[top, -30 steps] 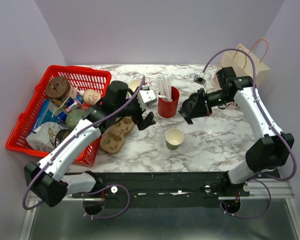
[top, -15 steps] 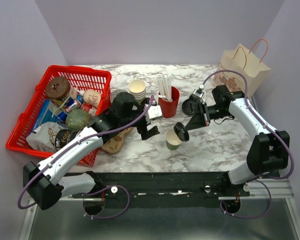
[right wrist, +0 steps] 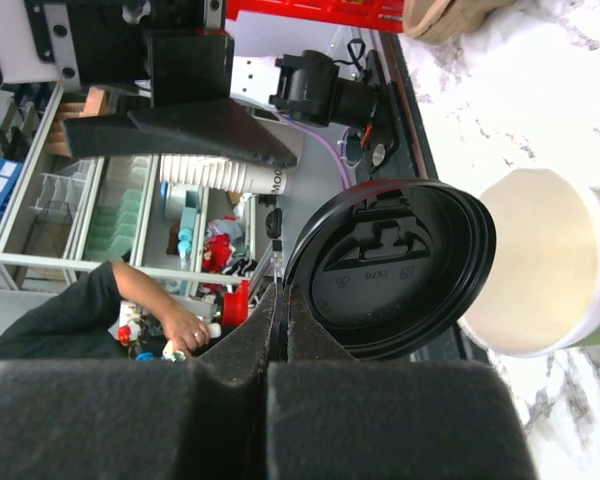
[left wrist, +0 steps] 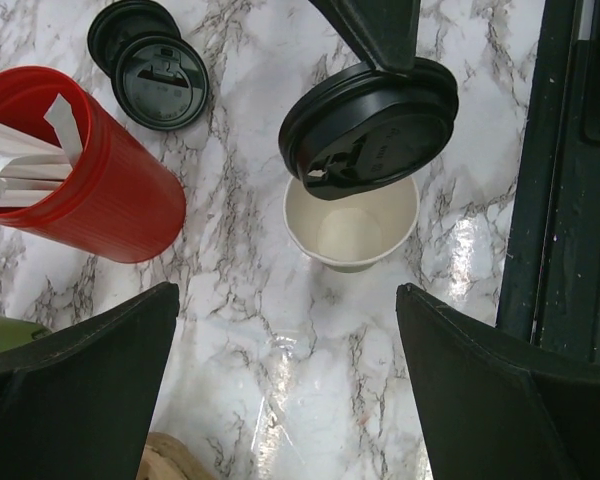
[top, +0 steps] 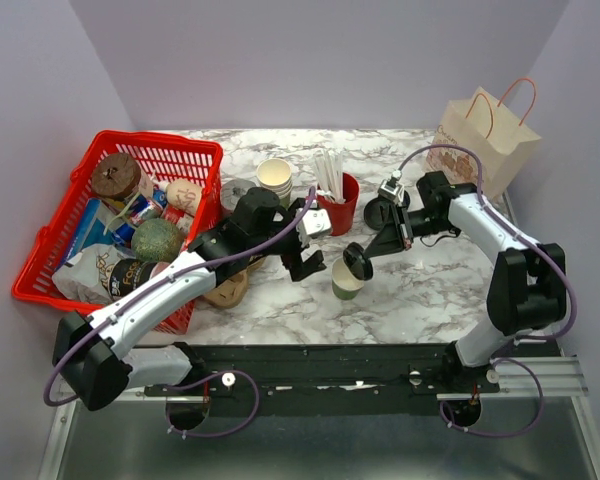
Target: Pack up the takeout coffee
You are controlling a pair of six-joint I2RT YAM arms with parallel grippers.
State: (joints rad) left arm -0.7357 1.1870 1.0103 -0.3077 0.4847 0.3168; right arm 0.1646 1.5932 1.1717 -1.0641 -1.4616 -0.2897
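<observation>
Lidless olive paper cup (left wrist: 350, 235) stands on marble table (left wrist: 280, 380) near red straw cup (left wrist: 100, 190), looks light and crushable, so grip the wall gently; right gripper (right wrist: 278, 300) pinches black lid (left wrist: 370, 125) by its edge, tilted over the rim; left gripper (left wrist: 287, 292) gapes wide, empty.

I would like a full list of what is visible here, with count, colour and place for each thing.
paper cup: one, olive-green, lidless, centre front
lid: one, black, tilted above the cup
red cup: one, holding white straws
spare lids: two, black, right of red cup
stacked cups: one stack, pale, left of red cup
basket: one, red, far left, holds groceries
paper bag: one, tan, far right
left fingers: two, black, open, beside cup
right fingers: two, black, shut on the lid
</observation>
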